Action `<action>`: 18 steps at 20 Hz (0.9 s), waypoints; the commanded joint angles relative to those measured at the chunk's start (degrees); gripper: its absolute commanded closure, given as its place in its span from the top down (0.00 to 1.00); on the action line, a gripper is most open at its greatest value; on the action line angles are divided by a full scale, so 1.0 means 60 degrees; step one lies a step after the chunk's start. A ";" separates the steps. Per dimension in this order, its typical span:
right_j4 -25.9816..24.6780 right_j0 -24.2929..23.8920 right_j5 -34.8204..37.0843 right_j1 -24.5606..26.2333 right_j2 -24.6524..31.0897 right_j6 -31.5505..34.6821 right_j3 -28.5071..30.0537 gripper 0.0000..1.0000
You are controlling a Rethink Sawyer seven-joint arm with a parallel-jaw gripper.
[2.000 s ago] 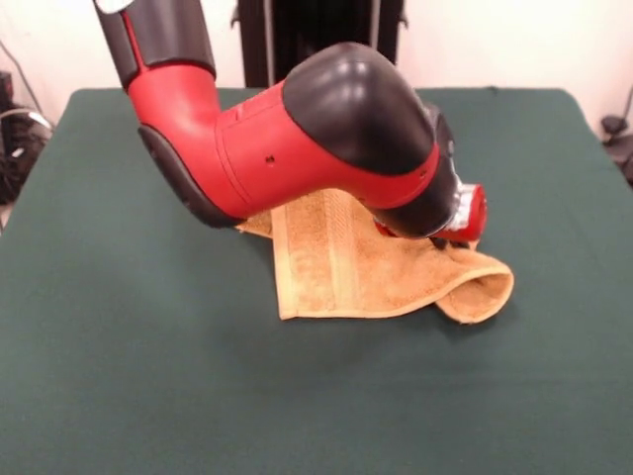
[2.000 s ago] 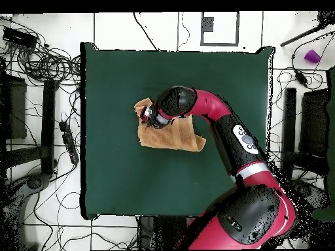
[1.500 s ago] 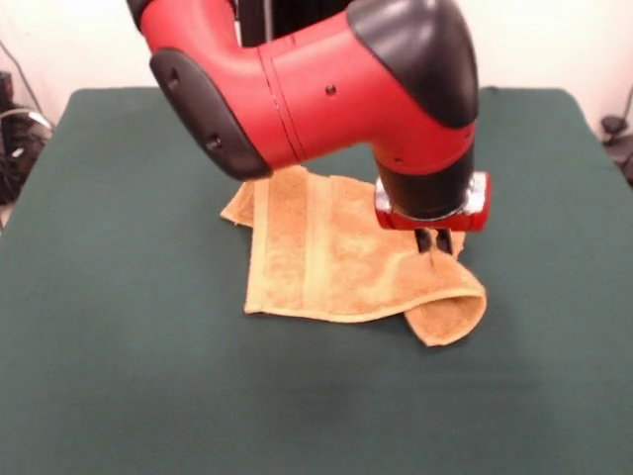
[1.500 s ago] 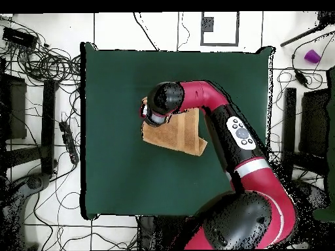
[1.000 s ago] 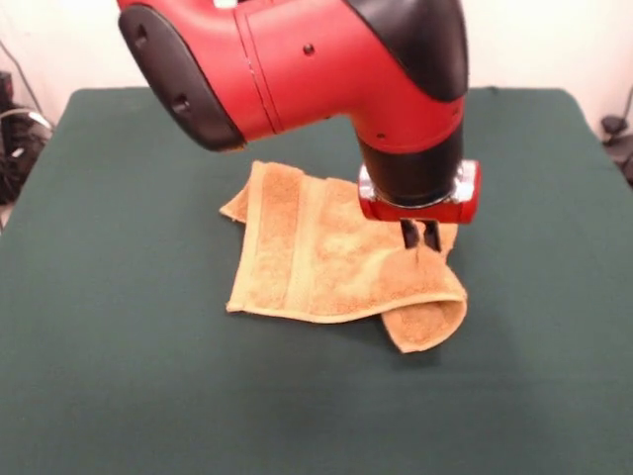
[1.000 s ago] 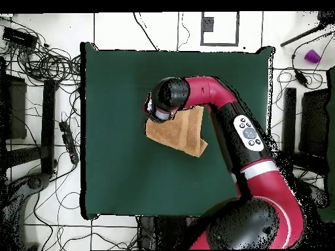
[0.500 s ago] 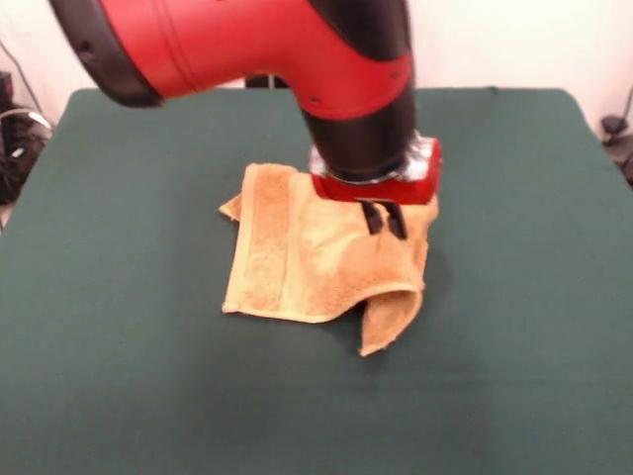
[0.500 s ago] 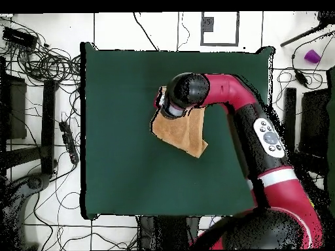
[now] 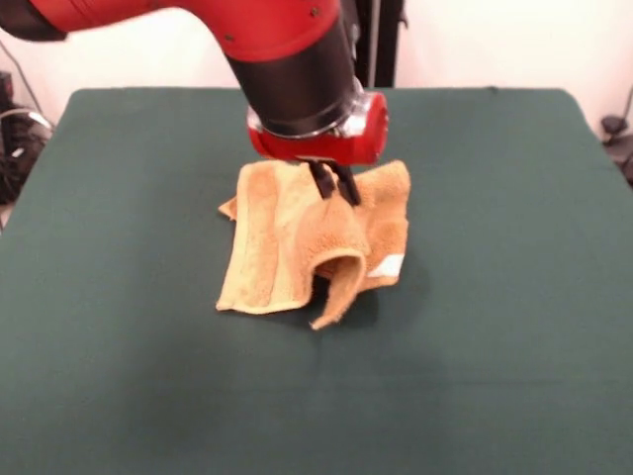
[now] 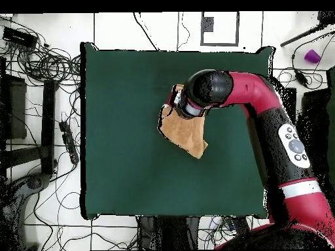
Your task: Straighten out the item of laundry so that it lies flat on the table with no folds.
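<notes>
The item of laundry (image 9: 267, 247), an orange-tan terry towel, lies crumpled on the green table (image 9: 119, 376) near its middle. One part of it is lifted and folded back over the rest, and a small white label (image 9: 389, 265) shows at its right side. My gripper (image 9: 334, 190) is shut on the raised fold, just above the towel. In the overhead view the towel (image 10: 186, 136) shows partly under the gripper (image 10: 183, 108), whose fingers are hidden by the arm.
The red and black arm (image 10: 262, 111) reaches over the table's right side in the overhead view. Cables (image 10: 46, 65) and equipment lie on the floor around the table (image 10: 118, 170). A purple cup (image 10: 312, 56) sits off the table at the upper right.
My gripper has dragged the pinched towel edge leftward in the front view, folding it further over the rest. The white label has come into view.
</notes>
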 commanded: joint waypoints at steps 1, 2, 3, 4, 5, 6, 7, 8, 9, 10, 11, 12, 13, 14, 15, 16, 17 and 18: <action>0.0184 0.0298 0.0873 -0.0099 0.0511 -0.3337 0.0873 0.00; 0.0152 0.0341 0.0744 -0.0091 0.0499 -0.3243 0.0860 0.00; 0.0126 0.0400 0.0653 -0.0081 0.0482 -0.3153 0.0817 0.00; 0.0100 0.0458 0.0561 -0.0071 0.0465 -0.3064 0.0774 0.00; 0.0102 0.0456 0.0489 -0.0086 0.0465 -0.3020 0.0831 0.00; 0.0104 0.0453 0.0417 -0.0101 0.0465 -0.2976 0.0887 0.00; 0.0116 0.0455 0.0450 -0.0087 0.0470 -0.3003 0.0853 0.00; 0.0129 0.0456 0.0484 -0.0072 0.0475 -0.3029 0.0819 0.00; 0.0152 0.0447 0.0517 -0.0071 0.0486 -0.3046 0.0812 0.00; 0.0174 0.0438 0.0551 -0.0070 0.0496 -0.3063 0.0804 0.00; 0.0206 0.0426 0.0567 -0.0076 0.0509 -0.3053 0.0807 0.00; 0.0237 0.0413 0.0584 -0.0081 0.0521 -0.3044 0.0811 0.00; 0.0288 0.0405 0.0672 -0.0092 0.0554 -0.3073 0.0746 0.00; 0.0402 0.0349 0.0686 -0.0146 0.0617 -0.3010 0.0805 0.00; 0.0481 0.0316 0.0720 -0.0287 0.0673 -0.2958 0.0846 0.00; 0.0560 0.0284 0.0755 -0.0428 0.0729 -0.2905 0.0887 0.00; 0.0718 0.0263 0.0966 -0.0613 0.0780 -0.2815 0.0932 0.00; 0.0806 0.0251 0.1077 -0.0731 0.0817 -0.2782 0.0946 0.00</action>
